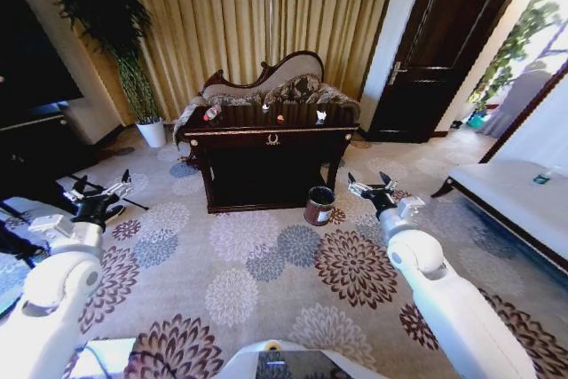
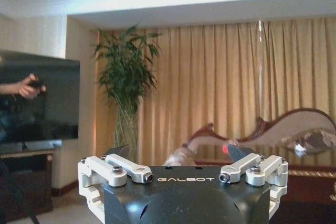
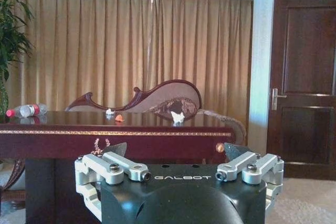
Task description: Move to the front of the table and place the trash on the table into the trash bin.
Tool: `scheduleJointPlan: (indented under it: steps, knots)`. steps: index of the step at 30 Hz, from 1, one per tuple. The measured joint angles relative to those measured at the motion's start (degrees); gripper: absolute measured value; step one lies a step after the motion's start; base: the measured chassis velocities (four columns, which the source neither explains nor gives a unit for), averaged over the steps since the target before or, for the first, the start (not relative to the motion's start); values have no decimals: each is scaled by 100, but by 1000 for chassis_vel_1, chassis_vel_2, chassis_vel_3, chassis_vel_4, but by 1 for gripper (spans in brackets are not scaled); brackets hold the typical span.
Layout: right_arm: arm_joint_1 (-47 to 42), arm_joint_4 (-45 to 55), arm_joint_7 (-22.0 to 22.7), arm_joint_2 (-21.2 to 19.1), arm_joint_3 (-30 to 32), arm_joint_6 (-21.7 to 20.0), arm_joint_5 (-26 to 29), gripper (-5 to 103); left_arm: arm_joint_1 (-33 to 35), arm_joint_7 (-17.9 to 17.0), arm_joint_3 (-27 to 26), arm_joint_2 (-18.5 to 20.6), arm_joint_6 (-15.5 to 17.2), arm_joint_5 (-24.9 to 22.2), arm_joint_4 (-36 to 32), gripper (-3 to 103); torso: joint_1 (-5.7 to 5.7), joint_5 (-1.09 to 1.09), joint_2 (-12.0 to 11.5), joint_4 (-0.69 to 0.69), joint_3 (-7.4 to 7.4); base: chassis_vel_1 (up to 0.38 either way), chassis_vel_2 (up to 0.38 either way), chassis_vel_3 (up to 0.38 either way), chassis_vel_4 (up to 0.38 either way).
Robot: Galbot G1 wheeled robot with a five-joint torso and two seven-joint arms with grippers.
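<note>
The dark table (image 1: 232,136) with gold trim stands ahead across the carpet, in front of the curtains. Trash lies on its top: a clear bottle (image 1: 211,113) with a red label at the left end, a small white bit (image 1: 264,107), an orange-red piece (image 1: 280,118) and a white paper bit (image 1: 320,116). In the right wrist view I see the table (image 3: 79,132), bottle (image 3: 26,110), orange piece (image 3: 119,118) and paper (image 3: 177,117). The reddish-brown trash bin (image 1: 319,206) stands on the floor by the table's front right leg. My left gripper (image 1: 102,193) (image 2: 177,151) and right gripper (image 1: 373,185) (image 3: 176,149) hang open and empty, well short of the table.
A carved-back sofa (image 1: 293,77) sits behind the table. A tall plant in a white pot (image 1: 152,133) stands at the back left, next to a dark TV cabinet (image 1: 35,122). A dark door (image 1: 444,51) and a pale bench (image 1: 515,197) are on the right. Floral carpet (image 1: 266,264) lies open between me and the table.
</note>
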Motion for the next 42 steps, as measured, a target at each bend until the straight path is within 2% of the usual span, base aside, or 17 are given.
scheduleJointPlan:
  steps: [1,3,4,6,10,12,15,17,19,20,23,25,27,30,37,39,42]
  knots:
    - [-299,105,-92,205,132,103,-174,100,262,114,0,-307,-67,209,-129,100,0,-1,0,0,0,0,0,0,0]
    - [-607,214,-194,405,272,205,-357,100,548,239,-3,-642,-149,441,-280,100,-1,0,1,0,-1,0,0,0,0]
    - [-607,214,-194,405,272,205,-357,100,548,239,-3,-642,-149,441,-280,100,-1,0,1,0,-1,0,0,0,0]
    - [-1043,369,-332,708,471,358,-616,100,932,409,-8,-1097,-260,753,-483,100,-1,0,0,0,-1,0,0,0,0]
    - [-1413,496,-452,963,637,484,-833,100,1255,552,-13,-1475,-351,1014,-651,100,-1,-1,0,1,-1,0,0,0,0]
    - [-2030,720,-652,1390,917,695,-1201,100,1803,793,-20,-2117,-505,1458,-940,100,-1,0,1,0,-1,0,0,0,0]
    - [-2215,781,-712,1521,999,757,-1308,100,1969,862,-22,-2310,-547,1592,-1022,100,-1,0,1,0,-1,0,0,0,0]
    - [-2794,988,-898,1923,1261,959,-1658,100,2363,1096,-24,-2761,-765,1897,-1152,100,-2,0,2,5,-2,0,0,0,0]
    - [-3011,1068,-970,2094,1350,1034,-1790,100,2393,1122,-24,-2794,-807,1922,-1155,100,-2,-1,2,2,-2,0,0,0,0]
    - [-3194,1131,-1052,2259,1359,1088,-1904,100,2407,1140,-25,-2806,-826,1930,-1155,100,-2,1,2,-6,-1,0,0,0,0]
    - [-3239,1149,-1077,2315,1359,1104,-1935,100,2407,1143,-32,-2803,-838,1930,-1154,100,-2,0,2,-5,-1,0,0,0,0]
    - [-3246,1161,-1101,2351,1334,1122,-1948,100,2400,1161,-47,-2759,-840,1913,-1121,100,-1,-1,1,3,-1,0,0,0,0]
    - [-3239,1160,-1104,2348,1332,1123,-1938,100,2395,1192,-55,-2726,-840,1896,-1103,100,-2,0,1,2,-1,0,0,0,0]
    - [-3218,1099,-1139,2287,1365,1123,-1821,100,2385,1284,-104,-2576,-838,1827,-994,100,-2,-1,1,1,-1,0,0,0,0]
    - [-3285,934,-1584,1971,1769,1123,-1471,100,2368,1612,-472,-2247,-852,1409,-760,100,-1,-1,1,0,0,0,0,0,0]
    - [-3379,922,-1960,1801,2000,1121,-1206,100,2411,1849,-651,-2138,-787,1171,-767,100,-1,-1,1,1,0,0,0,0,0]
    - [-3395,937,-2180,1751,2131,1117,-1018,100,2363,1880,-737,-2086,-679,1011,-850,100,-1,0,1,0,0,0,0,0,0]
